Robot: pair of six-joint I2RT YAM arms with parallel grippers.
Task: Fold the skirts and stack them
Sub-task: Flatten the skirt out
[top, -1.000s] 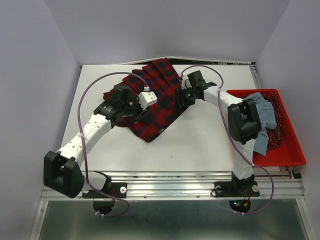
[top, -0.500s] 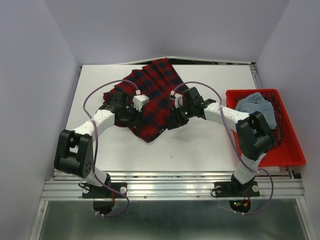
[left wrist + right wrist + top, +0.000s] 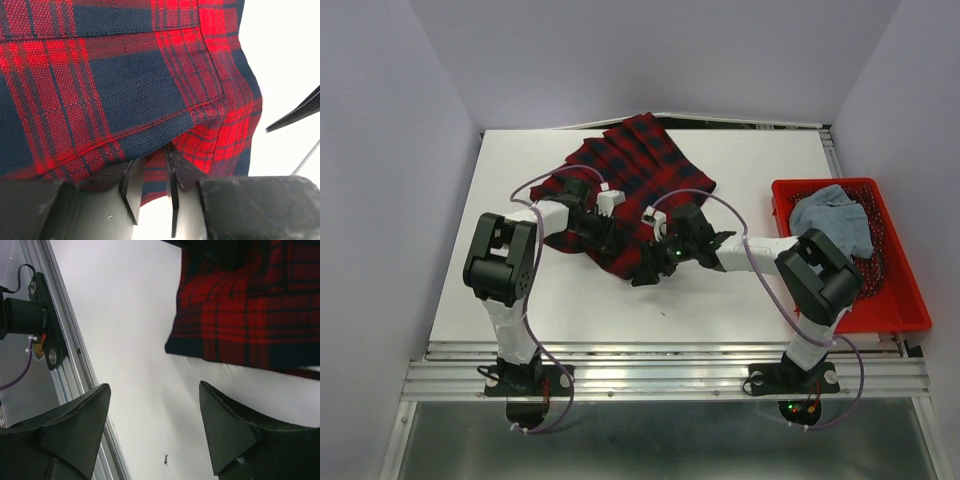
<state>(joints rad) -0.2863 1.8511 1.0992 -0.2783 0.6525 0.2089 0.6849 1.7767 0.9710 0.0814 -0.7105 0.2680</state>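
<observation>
Moved since a second ago: left arm lowered, right arm drawn nearer you. Right gripper [image 3: 155, 386] is off the cloth, jaws spread wide over the table [image 3: 570, 300] beside the plaid skirt [image 3: 640, 165]'s near corner. Left gripper [image 3: 151, 167]: part open at a fold of that skirt, mid-table. Blue-grey skirt [image 3: 830, 215]: in the red basket [image 3: 905, 295], your right.

1. Plaid skirt [image 3: 640, 170]: red w/ dark navy blocks, thin red + navy lines crossing.
2. Denim skirt [image 3: 832, 218]: plain lt blue-grey, no pattern.
3. Basket [image 3: 905, 312]: solid red.
4. Table [image 3: 750, 200]: white, one tiny dark speck.
5. Left arm [image 3: 500, 262] & right arm [image 3: 820, 272]: black joints, white links.
6. Cable [image 3: 17, 380]: purple.
7. Left gripper [image 3: 152, 192], right gripper [image 3: 152, 387]: fingers black/dk grey.
8. Walls [image 3: 650, 50]: pale lavender-grey.
</observation>
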